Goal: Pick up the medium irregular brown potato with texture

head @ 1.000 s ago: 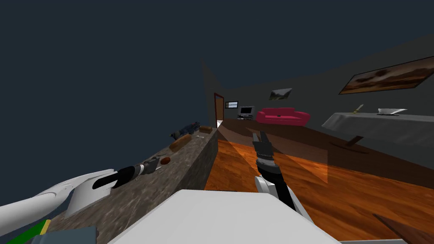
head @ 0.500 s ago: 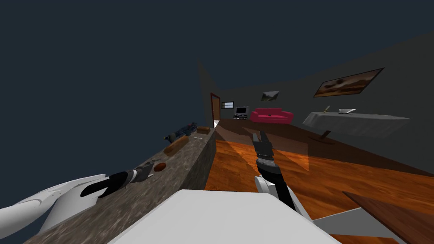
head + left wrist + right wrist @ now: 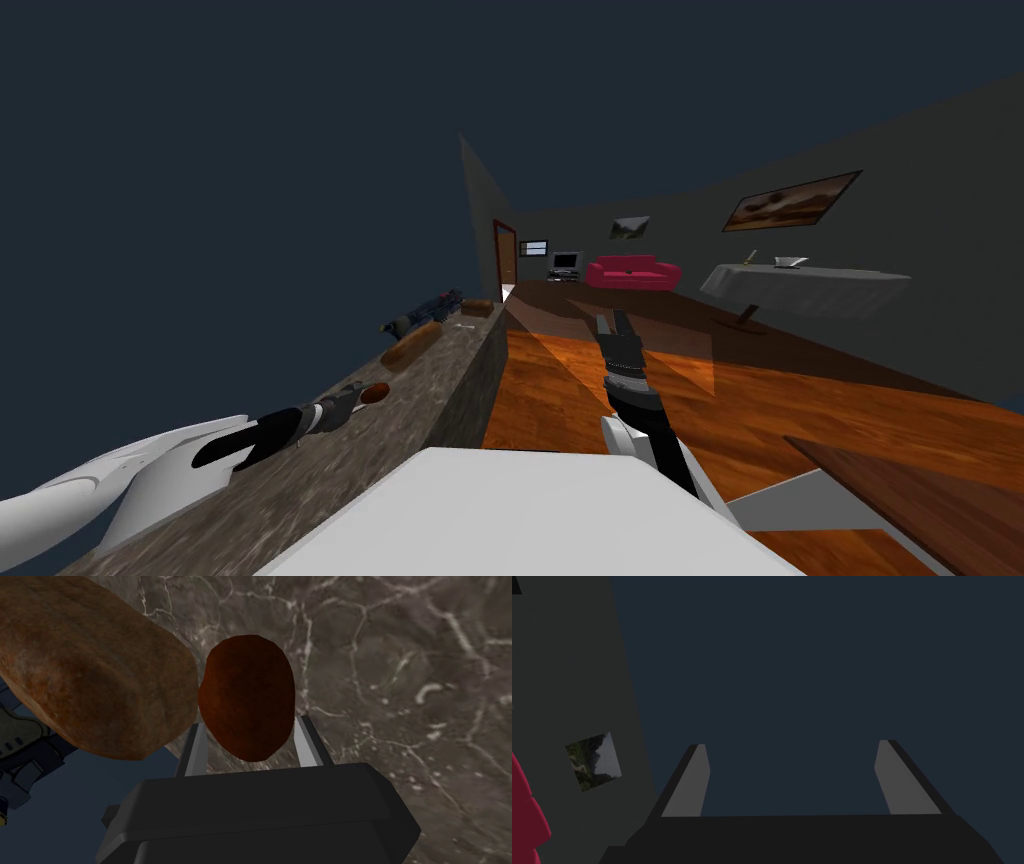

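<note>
The potato [image 3: 246, 701] is a dark reddish-brown oval. My left gripper [image 3: 250, 723] is shut on it, one finger pressing each side. Beneath it lies the marbled grey-brown counter [image 3: 400, 676]. In the head view the potato [image 3: 375, 393] sits at the tip of my left gripper [image 3: 352, 402], over the counter [image 3: 300, 480] on my left. My right gripper [image 3: 612, 322] hangs over the wooden floor in front of me. In its wrist view the right gripper [image 3: 792, 746] is open with nothing between the fingers.
A large rough brown loaf-shaped thing [image 3: 90, 671] lies close beside the potato, also farther along the counter [image 3: 413, 342]. Beyond it are a dark blue object [image 3: 425, 310] and another brown lump [image 3: 478, 307]. To the right are a grey table [image 3: 800, 290] and a brown tabletop corner [image 3: 920, 500].
My head view has swung, so the room's right side has slid left in the picture. The left gripper has moved forward and shut on the potato. The right arm is unmoved.
</note>
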You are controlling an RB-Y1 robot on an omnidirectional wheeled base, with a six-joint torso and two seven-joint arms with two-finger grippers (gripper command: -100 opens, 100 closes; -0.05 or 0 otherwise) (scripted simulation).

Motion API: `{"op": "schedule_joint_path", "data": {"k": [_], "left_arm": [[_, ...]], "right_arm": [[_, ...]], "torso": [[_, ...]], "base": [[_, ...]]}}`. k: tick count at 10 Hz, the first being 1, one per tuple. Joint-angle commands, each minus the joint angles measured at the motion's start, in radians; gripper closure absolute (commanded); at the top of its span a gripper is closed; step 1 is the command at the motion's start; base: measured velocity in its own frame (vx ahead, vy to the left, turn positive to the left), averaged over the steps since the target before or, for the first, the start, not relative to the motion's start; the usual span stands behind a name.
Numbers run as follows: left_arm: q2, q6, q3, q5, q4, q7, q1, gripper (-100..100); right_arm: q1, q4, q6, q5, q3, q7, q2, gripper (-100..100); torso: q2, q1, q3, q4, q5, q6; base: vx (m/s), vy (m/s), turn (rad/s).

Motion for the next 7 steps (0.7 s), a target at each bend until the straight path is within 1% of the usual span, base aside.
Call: {"op": "schedule_joint_path", "data": {"k": [1,3,4,5,6,7], "left_arm": [[0.0,0.0,0.0,0.0,0.0,0.0,0.0,100],[0.0,0.0,0.0,0.0,0.0,0.0,0.0,100],[0.0,0.0,0.0,0.0,0.0,0.0,0.0,0],[0.026,-0.01,-0.014,-0.005,-0.017,0.01,-0.007,100],[0.014,-0.007,-0.01,-0.005,-0.007,0.007,-0.008,100],[0.017,-0.008,-0.012,-0.006,-0.008,0.009,-0.008,0]], "right_arm": [[0.0,0.0,0.0,0.0,0.0,0.0,0.0,0],[0.0,0.0,0.0,0.0,0.0,0.0,0.0,0],[0.0,0.0,0.0,0.0,0.0,0.0,0.0,0],[0.0,0.0,0.0,0.0,0.0,0.0,0.0,0],[0.0,0.0,0.0,0.0,0.0,0.0,0.0,0],[0.0,0.0,0.0,0.0,0.0,0.0,0.0,0]], "torso": [[0.0,0.0,0.0,0.0,0.0,0.0],[0.0,0.0,0.0,0.0,0.0,0.0],[0.0,0.0,0.0,0.0,0.0,0.0],[0.0,0.0,0.0,0.0,0.0,0.0],[0.0,0.0,0.0,0.0,-0.001,-0.002],[0.0,0.0,0.0,0.0,0.0,-0.001]], "base": [[0.0,0.0,0.0],[0.0,0.0,0.0],[0.0,0.0,0.0],[0.009,-0.007,0.157],[0.006,-0.007,0.053],[0.0,0.0,0.0]]}}
